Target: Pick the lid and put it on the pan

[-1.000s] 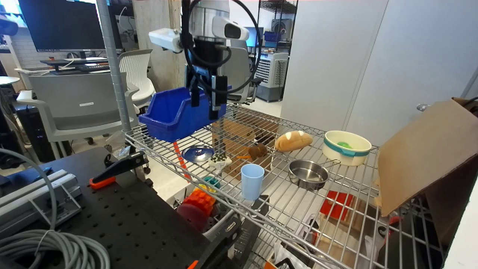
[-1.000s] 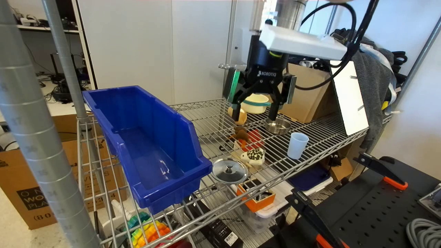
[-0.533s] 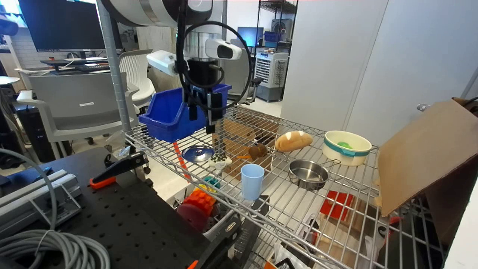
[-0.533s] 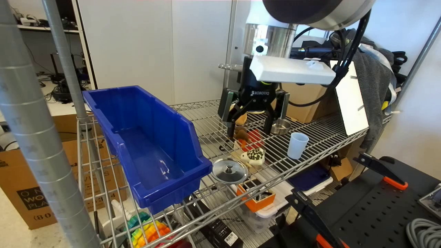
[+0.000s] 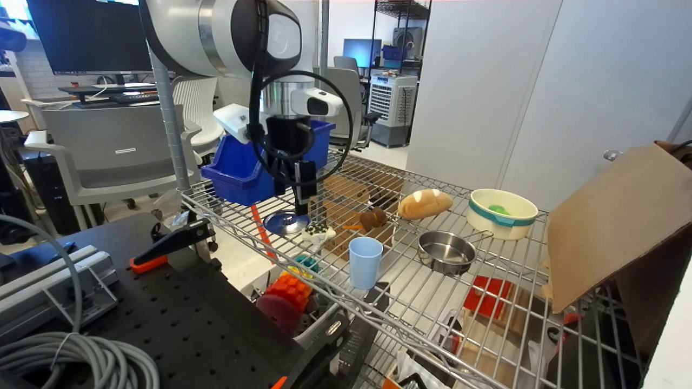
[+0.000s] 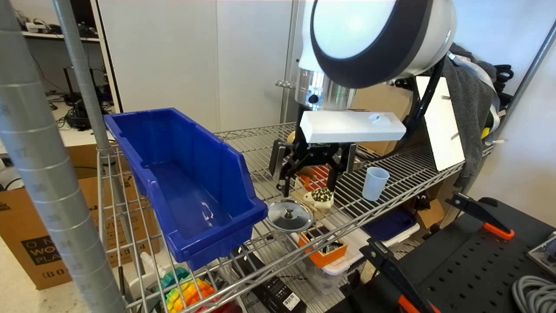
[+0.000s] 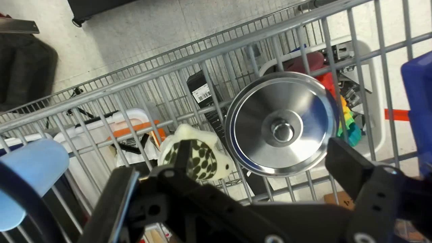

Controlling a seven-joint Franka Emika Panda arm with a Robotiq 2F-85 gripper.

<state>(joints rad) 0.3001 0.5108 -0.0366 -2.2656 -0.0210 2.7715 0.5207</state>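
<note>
Lower in both exterior views than half a second ago, my gripper point(image 6: 309, 187) has sunk toward the lid point(image 7: 260, 111); everything beneath it looks unmoved. My jaws stand spread, gripping nothing. The lid lies with its knob point(image 7: 282, 132) upward on the wire desk point(image 7: 162, 72), between the blue bin point(image 6: 173, 195) and the spotted toy point(image 6: 320, 198), near both. The pan point(image 5: 447, 253) stands uncovered, well apart from the lid, near the light-blue cup point(image 5: 365, 263).

I judge this to be the approach, before any grasp. In the wrist view the knob looks off the middle of my jaws, and one finger point(image 7: 183, 157) overlaps the toy. If I go straight down like this, that finger could press the toy or shove it into the lid, while the opposite finger point(image 7: 347, 165), which overlaps the lid's edge, could tip the lid. Shifting toward the bin would centre me, yet too far and I might bump its wall. The knob looks small, smooth and rounded, so a high or off-centre pinch would probably slip. Later, carrying the lid low could topple the cup, and a tilted release could let the lid slide off the pan.
</note>
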